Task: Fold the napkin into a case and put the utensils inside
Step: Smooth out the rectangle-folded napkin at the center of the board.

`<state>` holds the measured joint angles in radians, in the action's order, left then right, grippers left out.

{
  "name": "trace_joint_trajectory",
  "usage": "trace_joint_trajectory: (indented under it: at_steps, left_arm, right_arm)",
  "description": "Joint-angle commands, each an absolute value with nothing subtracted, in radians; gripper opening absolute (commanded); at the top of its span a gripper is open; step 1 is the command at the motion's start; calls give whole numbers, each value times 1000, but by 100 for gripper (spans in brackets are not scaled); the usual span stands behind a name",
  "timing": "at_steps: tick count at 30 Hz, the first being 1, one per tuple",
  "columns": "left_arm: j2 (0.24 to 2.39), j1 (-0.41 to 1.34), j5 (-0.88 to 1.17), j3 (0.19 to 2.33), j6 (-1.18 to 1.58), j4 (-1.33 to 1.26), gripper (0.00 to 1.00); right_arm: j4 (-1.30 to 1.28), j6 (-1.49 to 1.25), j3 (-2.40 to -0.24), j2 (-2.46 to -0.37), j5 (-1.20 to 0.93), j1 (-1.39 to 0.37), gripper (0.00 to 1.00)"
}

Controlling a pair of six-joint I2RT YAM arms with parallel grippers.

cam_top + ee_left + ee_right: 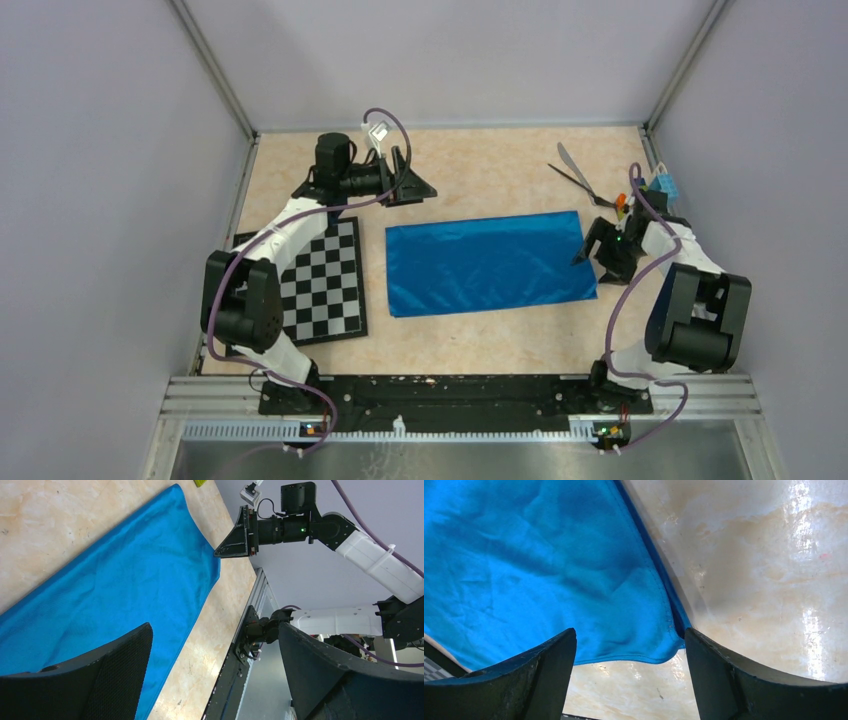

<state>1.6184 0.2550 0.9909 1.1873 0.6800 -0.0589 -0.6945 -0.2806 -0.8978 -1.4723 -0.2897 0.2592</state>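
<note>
Napkin [487, 262] is lying flat mid counter [480, 170], utensils [580, 178] lying at its one o'clock. Right gripper [585, 245] is hanging at its three o'clock edge, jaws apart; left gripper [415, 178], at eleven o'clock, is gaping wide.

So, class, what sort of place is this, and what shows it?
Probably a robotics lab test cell: two robot arms bolted to a metal rail, plain grey walls enclosing the table, and practice props like the chessboard and blue napkin.

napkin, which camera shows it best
The top external view: the whole napkin lies flat in frame there, seen as a full rectangle. The left wrist view shows it slanted and cut off at the bottom; the right wrist view shows only one corner up close.
</note>
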Motion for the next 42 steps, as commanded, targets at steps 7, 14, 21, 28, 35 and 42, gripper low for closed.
trace_joint_trajectory:
  at_steps: [7,14,21,28,35,42]
  left_arm:
    - [1580,238,1012,1189,661,-90,99]
    - [1580,235,1014,1186,665,-97,99]
    - [1578,232,1026,1178,682,-119,99]
    - [1585,230,1026,1177,681,-118,99]
    - [1598,230,1022,1175,679,-117,99]
    - [1609,230,1012,1181,658,-95,99]
  right_arm:
    - [-624,-265,-871,-1496,-342,262,76]
    - [-675,-328,-841,-1405,-451,262,68]
    - [-816,-387,-877,-1314,-41,261,67]
    - [-759,-339,-917,-1397,-48,111,66]
    - [-453,-396,-970,-1489,-242,148,47]
    - [-360,-374,-1181,-1759,-374,205,49]
